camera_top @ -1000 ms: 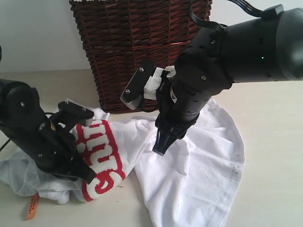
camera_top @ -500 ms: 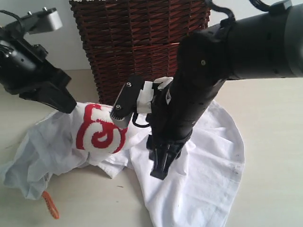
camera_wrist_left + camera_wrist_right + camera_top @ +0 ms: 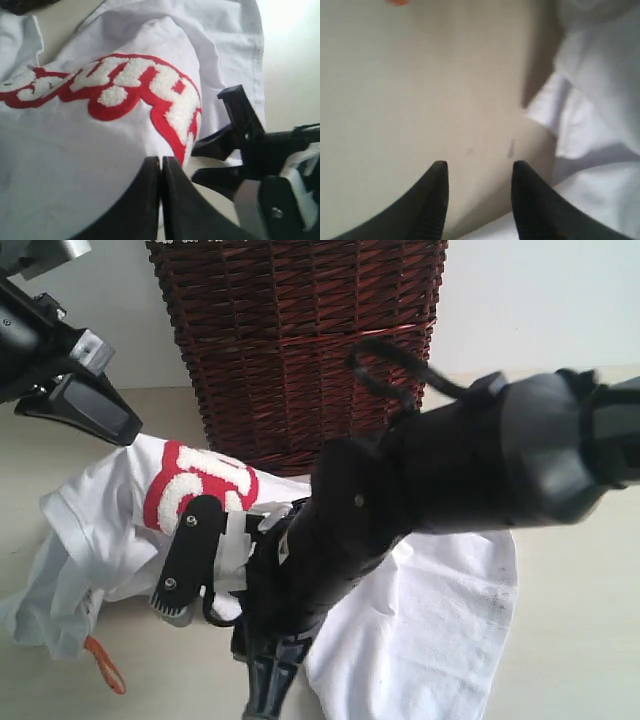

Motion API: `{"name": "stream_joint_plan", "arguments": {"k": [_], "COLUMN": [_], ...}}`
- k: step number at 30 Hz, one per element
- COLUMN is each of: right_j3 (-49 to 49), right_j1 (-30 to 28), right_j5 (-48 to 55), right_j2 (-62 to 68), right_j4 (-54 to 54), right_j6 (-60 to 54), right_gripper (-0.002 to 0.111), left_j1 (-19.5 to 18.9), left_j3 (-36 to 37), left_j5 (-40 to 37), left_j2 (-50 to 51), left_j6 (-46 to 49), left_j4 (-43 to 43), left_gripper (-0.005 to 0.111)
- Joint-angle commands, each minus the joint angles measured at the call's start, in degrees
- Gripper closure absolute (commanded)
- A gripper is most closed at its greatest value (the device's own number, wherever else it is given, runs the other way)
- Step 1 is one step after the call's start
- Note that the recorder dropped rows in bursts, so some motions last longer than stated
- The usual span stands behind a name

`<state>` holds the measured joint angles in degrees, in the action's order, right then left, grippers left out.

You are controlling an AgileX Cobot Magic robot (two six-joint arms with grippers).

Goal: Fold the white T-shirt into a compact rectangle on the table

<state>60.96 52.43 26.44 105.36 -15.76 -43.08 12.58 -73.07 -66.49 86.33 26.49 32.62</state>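
Since half a second ago my right gripper (image 3: 262, 705) has dropped lower and swung across toward the left gripper's side. My left gripper (image 3: 128, 432) has drawn a little further up and away; a second ago it was down in the cloth. The lettered chest has risen with it.

Left gripper: clenched, tips pressed together on a fold of the white T-shirt (image 3: 430, 620). Wrist view shows the two black fingers (image 3: 142, 200) meeting, with cloth right at their tips. Fuzzy red-edged letters (image 3: 125, 80) lie just past the tips, curving over a hump of cloth. In the exterior view the shirt hangs in a peak from these tips and drapes down to the table (image 3: 580, 640).

Right gripper: released, its fingers (image 3: 430, 205) standing apart with nothing between them. Mostly bare table shows through the gap; some cloth edges in near the finger roots. A crumpled shirt edge lies beside one finger, and I cannot tell whether it touches. A blurred speck of orange sits at the far edge of that wrist view.

Shirt overall: bunched, not folded. One part is lifted below the left gripper. The larger part lies spread on the table beyond the right arm, partly hidden by it. The orange neck tag (image 3: 105, 667) lies on the table below the left gripper, near the right gripper's tips. A dark wicker basket (image 3: 300, 340) stands behind both grippers, and the shirt's far edge lies near its foot.
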Motion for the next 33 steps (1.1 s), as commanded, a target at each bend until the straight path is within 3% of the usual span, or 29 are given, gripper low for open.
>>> {"name": "stream_joint_plan", "arguments": {"k": [1, 6, 12, 14, 18, 19, 33], "right_j3": [0.2, 1.4, 4.0, 4.9, 6.4, 6.6, 6.8], "right_j1": [0.6, 0.5, 0.5, 0.5, 0.5, 0.5, -1.4], "right_j5": [-13.7, -14.3, -12.1, -11.3, -10.9, -10.9, 3.6], "right_j2": [2.9, 6.2, 11.4, 11.4, 11.4, 11.4, 11.4], "right_j4": [22.1, 36.9, 38.6, 38.6, 38.6, 38.7, 44.8], "right_j6": [30.8, 52.0, 53.6, 53.8, 53.8, 53.8, 53.9], "right_gripper": [0.062, 0.063, 0.066, 0.073, 0.106, 0.108, 0.108], "left_j1": [-2.3, -3.6, -3.6, -3.6, -3.6, -3.6, -8.0], "left_j3": [-0.6, -0.6, -0.6, -0.6, -0.6, -0.6, -0.5], "left_j5": [-0.8, -1.1, -3.5, -3.5, -3.5, -3.5, -3.5], "left_j2": [-0.4, -0.4, -0.4, -0.4, -0.4, -0.4, -6.5], "left_j6": [0.4, 0.5, 1.4, 1.4, 1.4, 1.4, -1.4], "left_j4": [3.0, 5.8, 7.7, 7.6, 7.6, 7.6, 7.0], "left_gripper": [0.107, 0.107, 0.107, 0.107, 0.107, 0.107, 0.107]}}
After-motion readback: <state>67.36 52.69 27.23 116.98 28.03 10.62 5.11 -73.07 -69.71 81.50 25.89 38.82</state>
